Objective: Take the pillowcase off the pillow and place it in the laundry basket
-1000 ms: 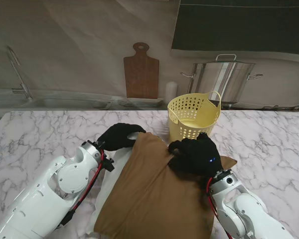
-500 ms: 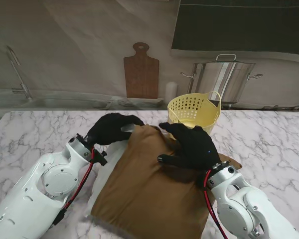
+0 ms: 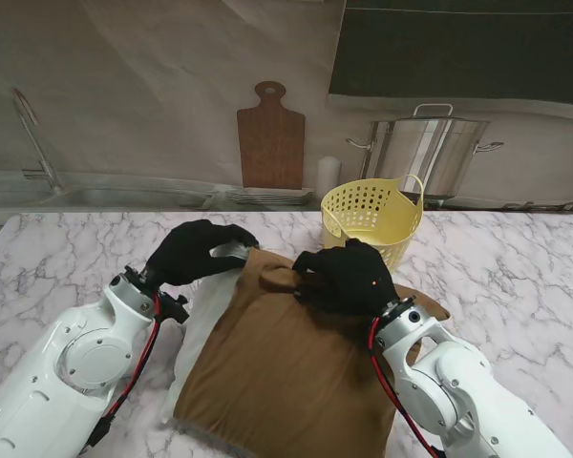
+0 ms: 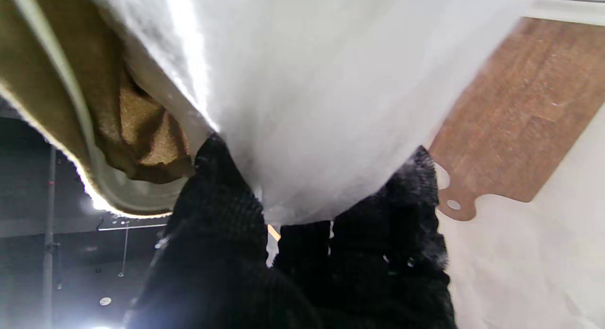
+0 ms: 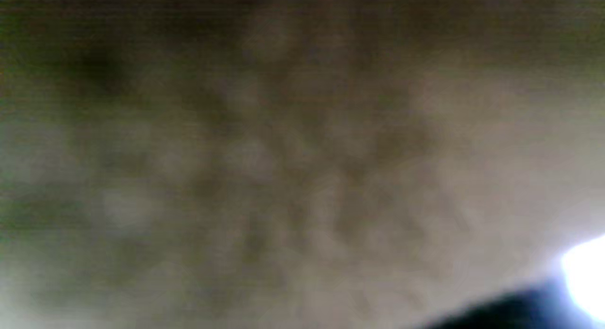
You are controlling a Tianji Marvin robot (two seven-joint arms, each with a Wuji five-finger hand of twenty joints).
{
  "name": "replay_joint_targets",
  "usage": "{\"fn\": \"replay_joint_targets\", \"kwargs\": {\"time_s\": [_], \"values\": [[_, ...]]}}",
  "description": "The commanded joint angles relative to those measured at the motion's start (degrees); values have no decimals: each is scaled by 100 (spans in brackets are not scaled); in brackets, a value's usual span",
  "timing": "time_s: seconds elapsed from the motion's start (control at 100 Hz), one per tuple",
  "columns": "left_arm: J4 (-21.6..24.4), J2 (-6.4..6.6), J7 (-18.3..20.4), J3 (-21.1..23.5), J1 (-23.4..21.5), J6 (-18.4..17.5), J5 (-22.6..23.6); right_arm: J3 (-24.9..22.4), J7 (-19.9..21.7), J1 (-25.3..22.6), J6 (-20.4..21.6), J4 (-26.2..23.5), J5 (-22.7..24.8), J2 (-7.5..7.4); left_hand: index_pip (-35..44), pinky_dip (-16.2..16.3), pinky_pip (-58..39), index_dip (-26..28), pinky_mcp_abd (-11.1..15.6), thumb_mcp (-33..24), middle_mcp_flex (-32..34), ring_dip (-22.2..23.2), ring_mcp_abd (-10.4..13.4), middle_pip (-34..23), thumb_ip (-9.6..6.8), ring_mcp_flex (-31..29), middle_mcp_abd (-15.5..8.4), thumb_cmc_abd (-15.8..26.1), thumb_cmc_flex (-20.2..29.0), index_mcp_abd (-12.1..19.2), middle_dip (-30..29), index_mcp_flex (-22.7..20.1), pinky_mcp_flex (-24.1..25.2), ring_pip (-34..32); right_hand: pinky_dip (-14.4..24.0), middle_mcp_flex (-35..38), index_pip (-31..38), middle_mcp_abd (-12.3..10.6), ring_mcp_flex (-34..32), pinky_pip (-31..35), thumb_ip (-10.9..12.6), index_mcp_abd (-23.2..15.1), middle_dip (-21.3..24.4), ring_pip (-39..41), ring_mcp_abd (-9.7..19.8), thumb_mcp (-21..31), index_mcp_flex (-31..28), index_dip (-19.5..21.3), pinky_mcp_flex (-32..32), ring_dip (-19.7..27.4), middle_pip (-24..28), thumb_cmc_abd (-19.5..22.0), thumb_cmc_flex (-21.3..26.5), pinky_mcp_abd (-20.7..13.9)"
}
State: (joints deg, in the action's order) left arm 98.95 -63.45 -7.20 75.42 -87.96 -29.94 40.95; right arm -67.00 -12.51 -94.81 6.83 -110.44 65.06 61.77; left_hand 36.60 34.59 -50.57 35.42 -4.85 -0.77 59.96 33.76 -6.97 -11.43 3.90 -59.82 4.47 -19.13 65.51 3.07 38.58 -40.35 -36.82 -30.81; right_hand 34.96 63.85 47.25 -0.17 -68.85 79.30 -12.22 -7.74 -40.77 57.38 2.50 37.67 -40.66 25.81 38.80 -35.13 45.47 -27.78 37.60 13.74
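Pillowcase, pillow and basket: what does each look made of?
The pillowcase looks like matte tan woven cloth: it creases under the right hand, and the left wrist view shows a coarse weave. The pillow seems soft white fabric with a smooth surface, pinched by the left hand. The laundry basket is probably moulded yellow plastic: smooth, evenly perforated walls.

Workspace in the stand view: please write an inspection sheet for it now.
Surface: marble table, white with grey veins.
Job's things: brown pillowcase mostly on white pillow; yellow laundry basket upright, farther from me.
Clutter: nothing seen.
Hands: left hand grips the pillow's corner; right hand bunches the pillowcase.
Cables: red and black wires along both wrists.
Surroundings: cutting board, steel pot, sink.
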Motion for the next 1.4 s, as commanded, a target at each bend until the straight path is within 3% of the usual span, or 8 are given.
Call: {"fn": "replay_joint_targets", "kwargs": {"time_s": [0.0,0.29,0.69,0.87,0.97,1.04,1.19,1.39], "values": [[-159,5,-45,100,3,11,-18,26,11,182,-13,79,178,-28,518,125,-1590,239,310,-848,179,88,319,-201,-329,0,-236,414,845,160,111,-81,95,-87,-56,324,868,-43,-713,163,245,-779,-296,1323,595,974,-549,432,11,-374,772,128,738,-118],[-395,-35,-271,333,7,-23,-36,127,-299,539,-109,122,793,-76,533,152,-1589,263,309,-881,165,106,300,-239,-331,-6,-214,421,846,137,141,-71,85,-124,-89,242,907,-29,-660,89,221,-855,-436,1468,649,988,-467,756,-30,-388,925,210,794,-147],[-282,-46,-265,452,-69,-59,-112,-420,-1035,-329,-396,12,1020,-64,521,199,-1612,295,306,-915,146,162,266,-301,-333,7,-158,445,846,116,204,-68,84,-203,-99,188,892,-6,-630,63,250,-845,-483,1539,658,978,-412,864,-54,-391,978,257,817,-139],[-317,-78,-393,142,30,284,-103,-262,-1219,-234,-264,126,976,-64,-295,165,-1454,-337,202,-841,-148,29,217,-226,-252,234,-85,669,845,-346,-251,234,288,101,-102,174,885,-44,-614,55,239,-905,-479,1519,663,942,-400,885,-58,-377,965,281,808,-144],[-294,-74,-225,133,19,381,-321,-202,-1266,-179,-235,142,952,-59,-1965,52,-701,-817,-132,130,-1639,-311,-203,24,-359,1139,496,1147,386,-718,-2019,926,1122,915,-107,171,885,-50,-613,39,237,-923,-476,1512,665,931,-398,893,-74,-372,961,291,812,-155],[-240,-40,92,182,-9,447,-512,-173,-1299,-171,-224,127,973,-62,-2829,-54,-153,-1367,-306,220,-2822,-505,-495,535,-346,1971,931,1208,-502,-1198,-2442,1625,1786,1338,-108,169,882,-51,-605,36,235,-936,-475,1504,664,924,-396,895,-73,-368,958,300,816,-157],[-109,38,684,283,-59,629,-890,-109,-1380,-136,-218,114,1068,-76,-3542,-311,614,-1593,-508,254,-4607,-874,-887,1145,-273,3101,1608,752,-1972,-2303,-2829,2879,2513,1698,-109,165,874,-74,-598,33,234,-956,-471,1492,667,903,-389,898,-72,-362,951,311,814,-157],[-48,105,1317,-7,121,839,-1551,81,-1486,47,-268,184,1060,-67,-3732,-244,438,-1796,-546,222,-4072,-895,-956,1047,-210,2823,1868,160,-2357,-2717,-2858,3233,2261,1502,-110,153,867,-81,-583,24,235,-973,-467,1472,668,881,-374,904,-88,-355,942,331,822,-150]]}}
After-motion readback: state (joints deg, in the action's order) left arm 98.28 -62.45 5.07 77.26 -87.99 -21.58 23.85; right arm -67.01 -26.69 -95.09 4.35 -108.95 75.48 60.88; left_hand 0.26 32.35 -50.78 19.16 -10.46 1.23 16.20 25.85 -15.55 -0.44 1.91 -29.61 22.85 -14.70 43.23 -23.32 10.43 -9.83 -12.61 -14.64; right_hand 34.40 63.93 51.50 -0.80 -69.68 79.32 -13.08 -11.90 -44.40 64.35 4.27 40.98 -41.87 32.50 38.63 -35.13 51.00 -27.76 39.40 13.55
